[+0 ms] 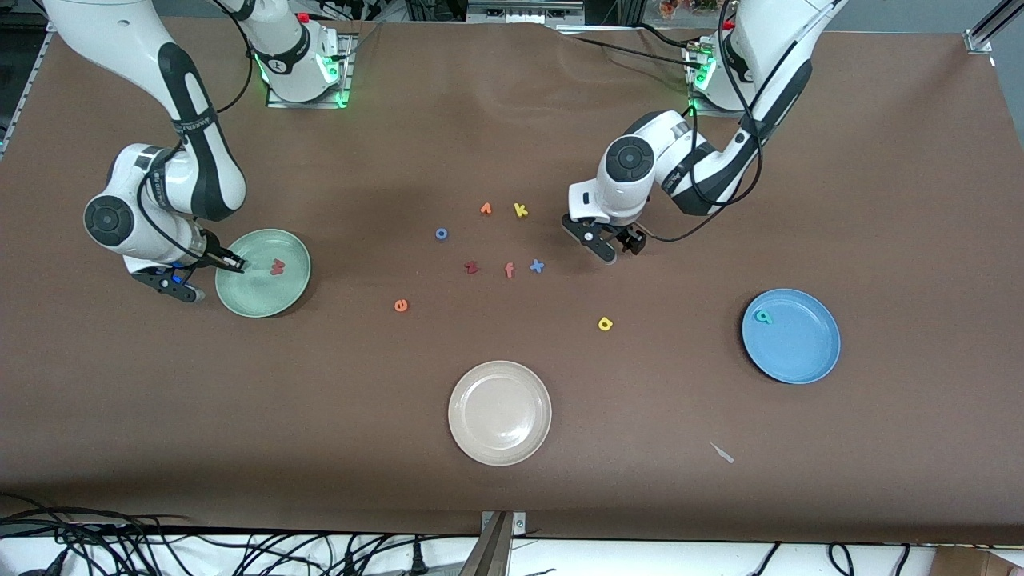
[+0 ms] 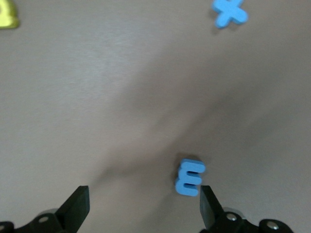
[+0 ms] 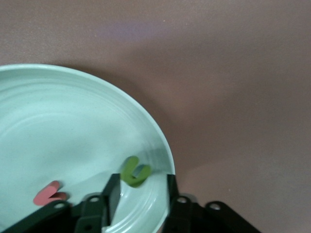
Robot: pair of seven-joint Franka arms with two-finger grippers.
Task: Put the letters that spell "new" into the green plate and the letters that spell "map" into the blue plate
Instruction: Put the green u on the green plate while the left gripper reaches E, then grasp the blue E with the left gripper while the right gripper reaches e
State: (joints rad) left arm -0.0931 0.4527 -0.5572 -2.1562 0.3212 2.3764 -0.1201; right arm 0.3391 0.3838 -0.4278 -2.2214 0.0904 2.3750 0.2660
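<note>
Right end effector (image 3: 141, 187), fingers parted over the green plate (image 1: 296, 288), is dropping the green n (image 3: 134, 171) beside the w (image 1: 277, 266). Left end effector (image 2: 141, 206), wide apart, sits over the blue m (image 2: 189, 177); you close on it next.

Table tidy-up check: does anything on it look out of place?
A small pale scrap lies on the table, nearer the front camera than the blue plate; it is neither letter nor plate.

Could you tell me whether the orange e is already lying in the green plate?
No, the orange e lies on the bare table, apart from the green plate, which holds the pinkish-red w.
</note>
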